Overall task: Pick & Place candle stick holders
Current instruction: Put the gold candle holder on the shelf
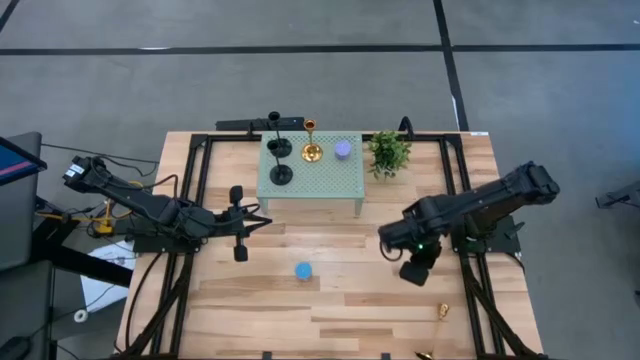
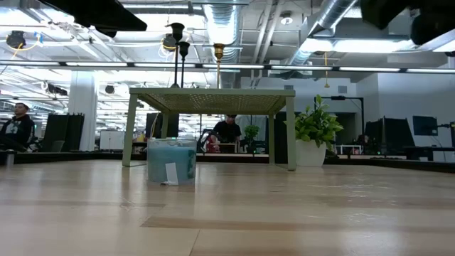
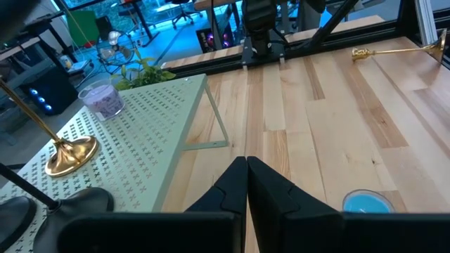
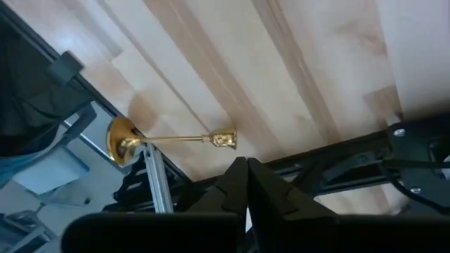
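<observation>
Two black candle stick holders and one gold holder stand upright on their round bases on the green perforated stand. The second gold holder lies on its side at the table's near right. In the right wrist view its base reaches over the table's frame rail. My left gripper is shut and empty, level, just left of the stand's near edge. My right gripper is shut and empty above the table, on the far side of the lying gold holder.
A purple candle sits on the stand beside the gold holder. A small green potted plant stands right of the stand. A blue candle sits on the bare wood near the table's middle. Black frame rails run along the table's sides.
</observation>
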{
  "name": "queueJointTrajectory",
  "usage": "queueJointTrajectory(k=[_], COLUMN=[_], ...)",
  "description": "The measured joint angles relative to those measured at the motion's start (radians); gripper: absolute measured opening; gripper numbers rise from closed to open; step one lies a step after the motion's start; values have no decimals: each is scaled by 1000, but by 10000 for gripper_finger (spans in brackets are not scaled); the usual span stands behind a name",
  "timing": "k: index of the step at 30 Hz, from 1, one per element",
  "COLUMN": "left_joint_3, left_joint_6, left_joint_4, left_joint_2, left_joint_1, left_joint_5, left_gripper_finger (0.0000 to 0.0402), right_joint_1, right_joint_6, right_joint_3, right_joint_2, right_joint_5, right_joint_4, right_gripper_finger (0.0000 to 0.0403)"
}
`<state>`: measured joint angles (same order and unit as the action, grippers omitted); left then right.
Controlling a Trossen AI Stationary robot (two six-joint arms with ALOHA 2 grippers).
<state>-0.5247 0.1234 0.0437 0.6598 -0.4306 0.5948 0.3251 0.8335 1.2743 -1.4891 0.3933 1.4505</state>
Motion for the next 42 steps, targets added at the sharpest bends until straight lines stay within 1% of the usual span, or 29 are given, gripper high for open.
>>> queueJointTrajectory(k=[3,8,16,21,23,28,33,36,39,42], left_joint_3=[0,0,0,0,0,0,0,0,0,0], left_joint_6=[0,0,0,0,0,1,2,2,2,2], left_joint_4=[0,0,0,0,0,0,0,0,0,0], left_joint_2=[0,0,0,0,0,0,0,0,0,0], left_joint_1=[0,0,0,0,0,0,0,0,0,0], left_joint_5=[0,0,0,0,0,0,0,0,0,0], left_gripper_finger=[11,11,11,11,11,11,11,11,11,11], right_joint_1=[47,96,105,106,106,128,154,169,183,193], right_joint_6=[33,81,90,74,75,143,182,232,289,391], right_joint_3=[0,0,0,0,0,0,0,0,0,0], right_joint_2=[0,0,0,0,0,-1,-1,-1,-1,-1], right_joint_5=[-10,-70,-164,-168,-152,-56,-52,-34,19,80], right_joint_4=[-30,-53,-56,-56,-56,-56,-67,-84,-102,-136], right_gripper_finger=[0,0,0,0,0,0,0,0,0,0])
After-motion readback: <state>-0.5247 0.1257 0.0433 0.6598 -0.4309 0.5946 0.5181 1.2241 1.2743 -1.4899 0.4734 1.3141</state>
